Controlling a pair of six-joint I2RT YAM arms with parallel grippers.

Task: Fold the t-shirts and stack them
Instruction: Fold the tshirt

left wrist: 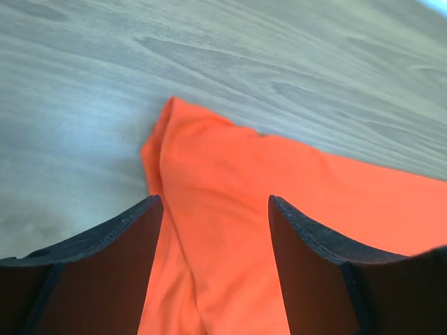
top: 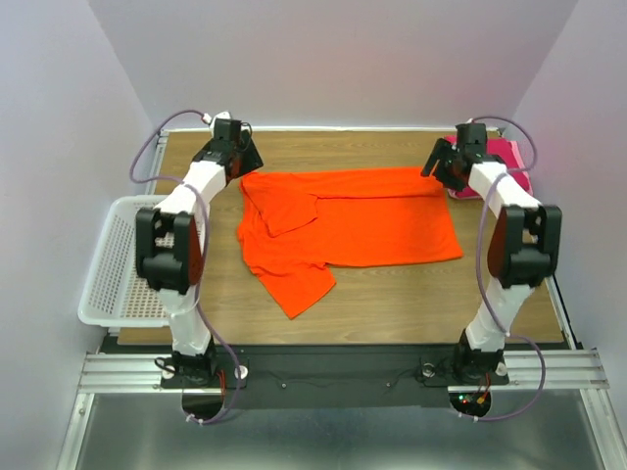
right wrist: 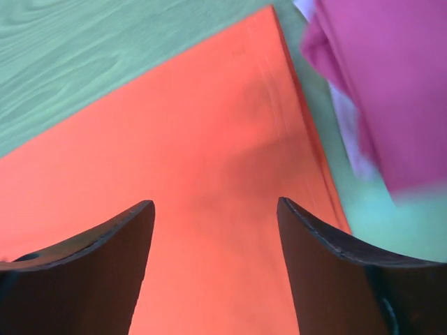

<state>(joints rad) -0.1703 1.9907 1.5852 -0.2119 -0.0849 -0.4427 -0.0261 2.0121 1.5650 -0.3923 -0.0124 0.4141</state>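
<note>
we're hovering left gripper (left wrist: 213,204), right gripper (right wrist: 215,205) both released | over bright orange cloth t-shirt (top: 377,223) | risking right snagging adjacent magenta-pink cloth t-shirt (right wrist: 380,84)

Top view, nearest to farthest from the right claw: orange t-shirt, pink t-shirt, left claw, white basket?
1. Bright orange cloth t-shirt: its far right corner lies beneath the right claw.
2. Magenta-pink cloth t-shirt: just to the claw's right.
3. Left claw: far across, at the orange shirt's left corner.
4. White plastic lattice basket: farthest, at the far left.
</note>
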